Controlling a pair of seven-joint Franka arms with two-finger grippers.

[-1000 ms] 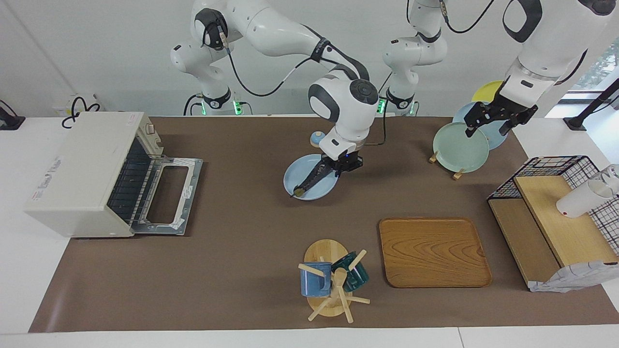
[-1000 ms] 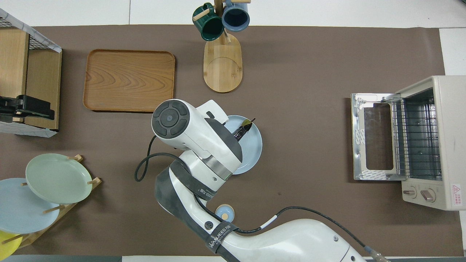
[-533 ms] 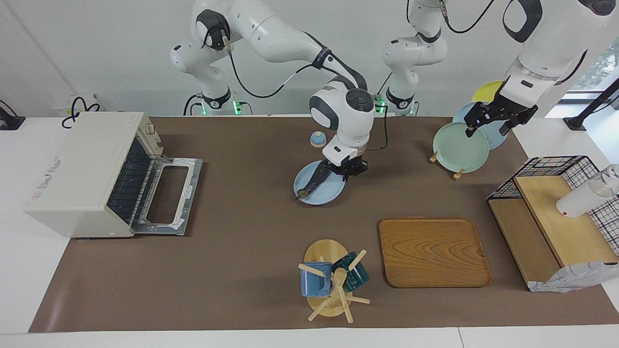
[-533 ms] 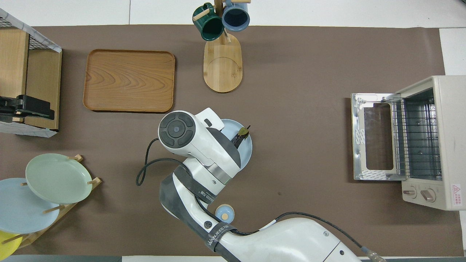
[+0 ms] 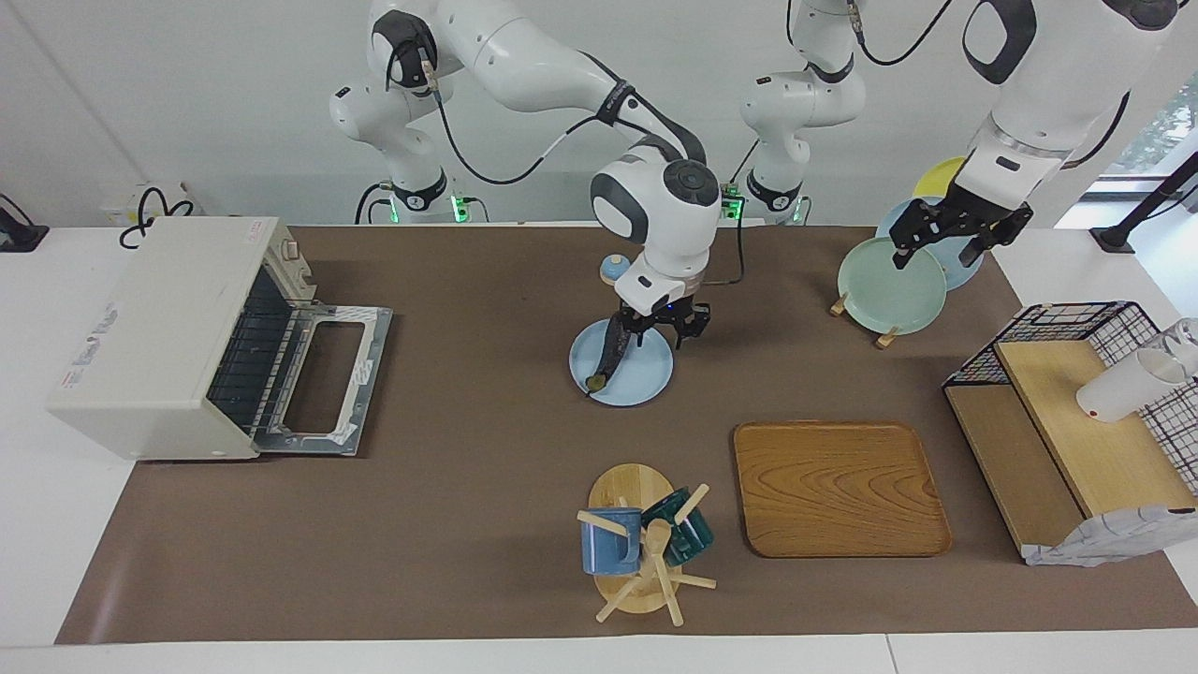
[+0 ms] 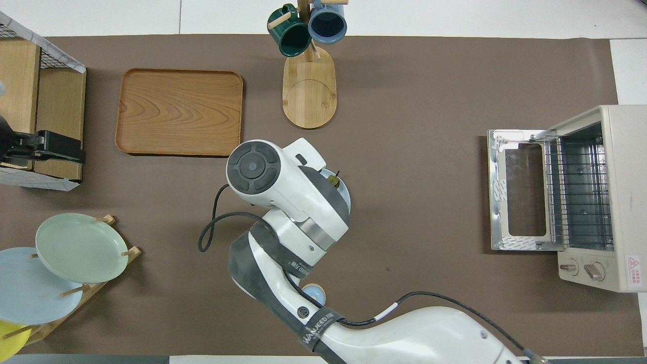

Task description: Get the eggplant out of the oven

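The eggplant point(image 5: 606, 356) lies slantwise on a light blue plate point(image 5: 648, 376) at the middle of the table, its stem end point(image 6: 335, 182) farthest from the robots. My right gripper point(image 5: 664, 331) hovers just over the plate, open, one finger beside the eggplant's near end, holding nothing. In the overhead view the right arm covers most of the plate point(image 6: 344, 196). The oven point(image 5: 159, 328) stands at the right arm's end with its door point(image 5: 329, 379) folded down and its wire rack point(image 6: 584, 194) bare. My left gripper point(image 5: 941, 245) waits open by the wire-and-wood shelf.
A plate rack point(image 5: 889, 285) with green, blue and yellow plates stands at the left arm's end. A wooden tray point(image 5: 838, 487), a mug tree point(image 5: 641, 548) and a wire-and-wood shelf point(image 5: 1076, 412) lie farther out. A small blue knob point(image 5: 613, 270) sits near the robots.
The right gripper opened at the blue plate, where the eggplant already lay. The plate slid a little toward the left arm's end. The left gripper barely moved.
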